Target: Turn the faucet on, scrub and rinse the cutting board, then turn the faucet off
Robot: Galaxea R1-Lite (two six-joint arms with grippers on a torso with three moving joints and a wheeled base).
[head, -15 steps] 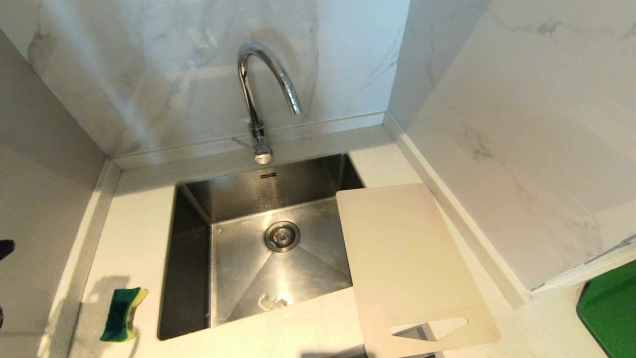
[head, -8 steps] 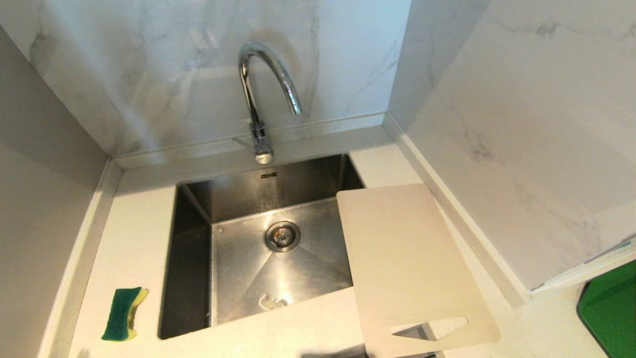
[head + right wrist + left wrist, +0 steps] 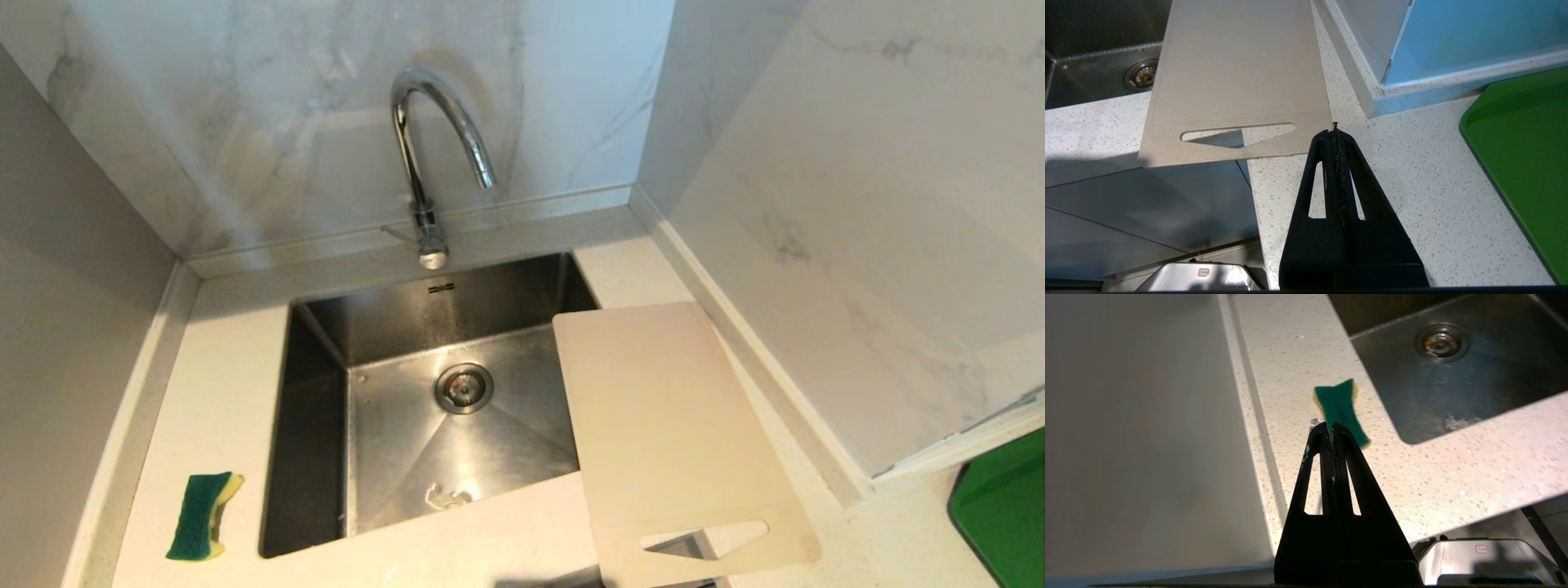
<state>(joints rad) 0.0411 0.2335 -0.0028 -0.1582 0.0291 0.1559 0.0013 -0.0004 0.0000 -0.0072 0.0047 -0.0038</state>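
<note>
The chrome faucet [image 3: 424,147] stands behind the sink [image 3: 392,457], its thin lever [image 3: 397,234] at the base; no water shows. The pale cutting board [image 3: 669,433] lies flat on the counter at the sink's right, covering the sink's right rim, its slotted end overhanging the front edge. Neither gripper appears in the head view. My left gripper [image 3: 1331,425] is shut and empty, hovering near the counter's front above the green-and-yellow sponge [image 3: 1340,410]. My right gripper [image 3: 1335,131] is shut and empty, just off the cutting board's [image 3: 1237,69] near right corner.
The sponge [image 3: 200,516] lies on the counter left of the sink. A green tray [image 3: 1004,514] sits at the far right, also in the right wrist view as the green tray [image 3: 1527,155]. Marble walls close the back and the right, a plain grey panel the left.
The dark tip of my left arm at the head view's left edge, and its shadow by the sponge, have gone out of view. The board, sponge and faucet have stayed put.
</note>
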